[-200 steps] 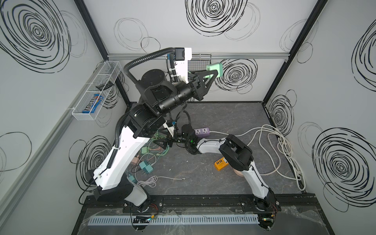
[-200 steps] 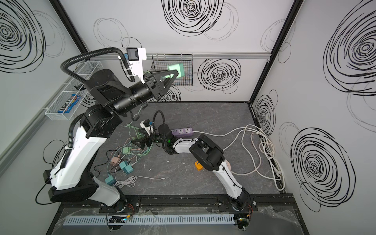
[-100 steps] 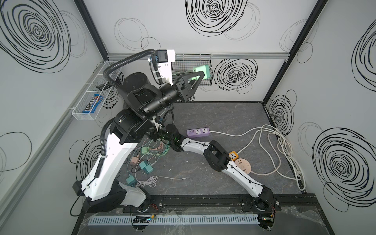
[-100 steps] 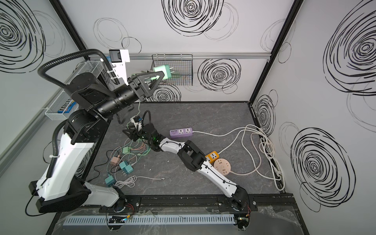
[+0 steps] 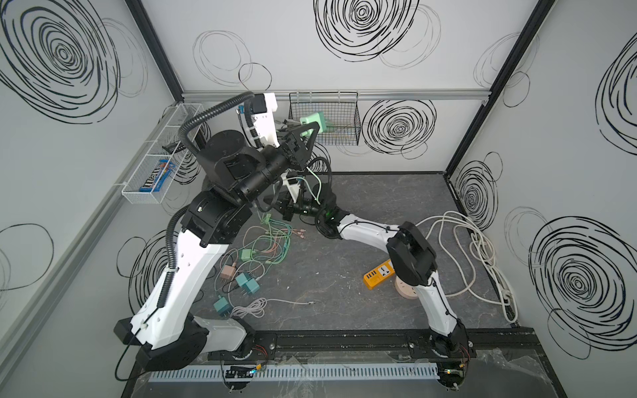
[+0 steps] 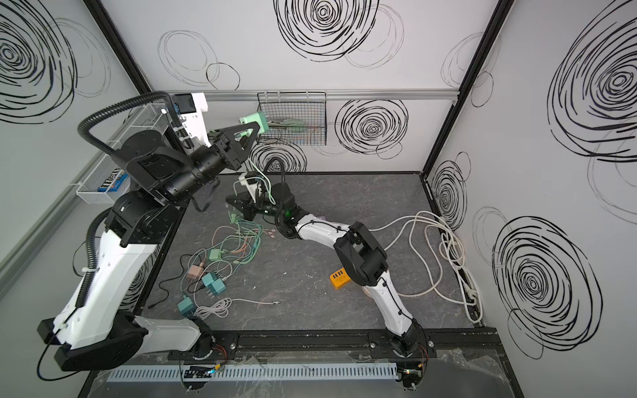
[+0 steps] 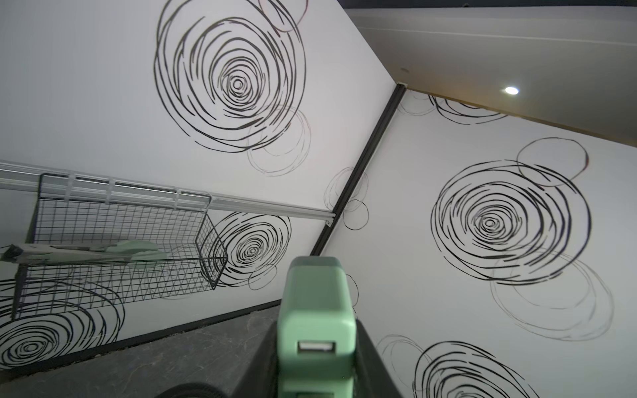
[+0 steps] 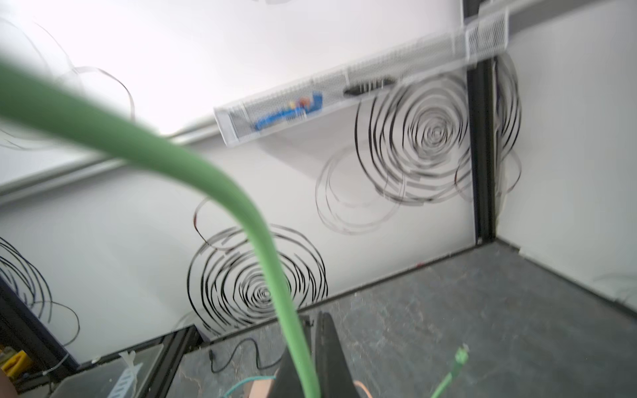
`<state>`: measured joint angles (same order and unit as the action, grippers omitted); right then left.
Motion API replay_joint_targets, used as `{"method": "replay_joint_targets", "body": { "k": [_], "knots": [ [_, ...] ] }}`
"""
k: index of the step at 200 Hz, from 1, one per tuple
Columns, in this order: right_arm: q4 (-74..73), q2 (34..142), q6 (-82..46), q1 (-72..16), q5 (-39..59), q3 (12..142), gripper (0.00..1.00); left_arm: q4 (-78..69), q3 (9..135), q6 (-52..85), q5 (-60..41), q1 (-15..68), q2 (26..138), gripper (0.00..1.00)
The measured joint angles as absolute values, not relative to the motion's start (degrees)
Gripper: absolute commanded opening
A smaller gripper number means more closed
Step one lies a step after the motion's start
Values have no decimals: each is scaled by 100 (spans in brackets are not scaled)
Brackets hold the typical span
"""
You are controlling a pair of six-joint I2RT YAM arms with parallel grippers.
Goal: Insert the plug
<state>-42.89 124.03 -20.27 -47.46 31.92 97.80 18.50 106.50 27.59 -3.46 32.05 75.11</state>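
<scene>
Plug tight L grip, cable R grip

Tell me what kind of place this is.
Probably a robot test booth: white walls scribbled with black swirls enclose a dark tabletop, a left arm and right arm stand on a front rail, and chargers and cables lie loose.

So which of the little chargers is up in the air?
The mint charger, held in the left tool up by the basket. The teal chargers, the pink charger and the green charger lie on the table.
</scene>
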Motion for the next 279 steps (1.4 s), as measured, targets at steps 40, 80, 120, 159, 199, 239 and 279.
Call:
{"method": "replay_joint_targets", "body": {
  "k": [40,80,120,159,199,239,279],
  "knots": [
    [-4425,11207,-2093,-4167,3439,9179,0,1852,10099,2694,165,3028,7417,0],
    [-3509,10951,-1424,-3828,3579,8938,0,1780,9878,2696,279,2576,7279,0],
    [-2840,10993,-1033,-3413,3760,9107,0,1601,9714,2742,-102,1977,7227,0],
    [-2447,11802,-545,-2805,4021,10200,0,1258,9467,2952,-1031,1326,7365,0],
    [-1575,13351,-126,-2412,4047,11756,0,805,9225,3229,-1417,375,7435,0],
    [-871,14241,202,-2241,4112,12532,0,530,9166,3284,-1441,-548,7507,0],
    [-886,14309,342,-2303,4134,12621,0,611,9137,3120,-1347,-803,7620,0]
  ]
}}
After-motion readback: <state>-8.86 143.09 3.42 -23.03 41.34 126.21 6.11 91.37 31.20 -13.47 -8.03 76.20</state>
